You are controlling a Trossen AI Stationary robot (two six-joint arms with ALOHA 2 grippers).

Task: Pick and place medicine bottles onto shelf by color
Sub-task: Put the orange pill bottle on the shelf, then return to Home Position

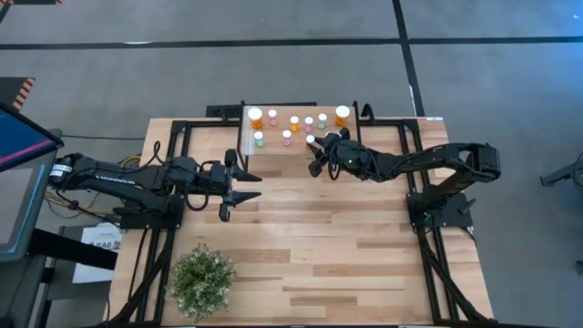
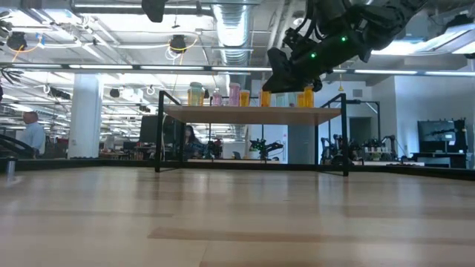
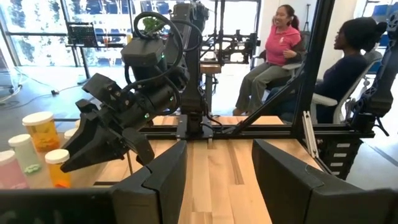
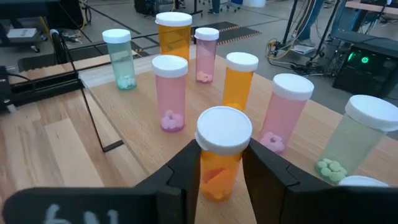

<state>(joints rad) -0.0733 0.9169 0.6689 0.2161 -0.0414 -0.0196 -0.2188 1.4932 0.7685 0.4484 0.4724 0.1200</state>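
Wood table (image 1: 301,246), shelf (image 1: 301,150) at far edge with bottles (image 4: 170,92) on top, right gripper (image 4: 219,163) over shelf pinching orange bottle (image 4: 222,152), left gripper (image 1: 239,189) spread, mid-table, holding nothing, plant (image 1: 202,281) near front.

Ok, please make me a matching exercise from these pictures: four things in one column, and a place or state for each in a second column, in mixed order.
Things:
1. right gripper
2. left gripper
3. potted plant
4. shelf

Places or states:
a. stands on the table corner beside the left arm's base
b. closed around an orange bottle over the shelf
c. empty and open, above the bare tabletop
d. carries many bottles, at the table's far edge

Pairs: 1-b, 2-c, 3-a, 4-d
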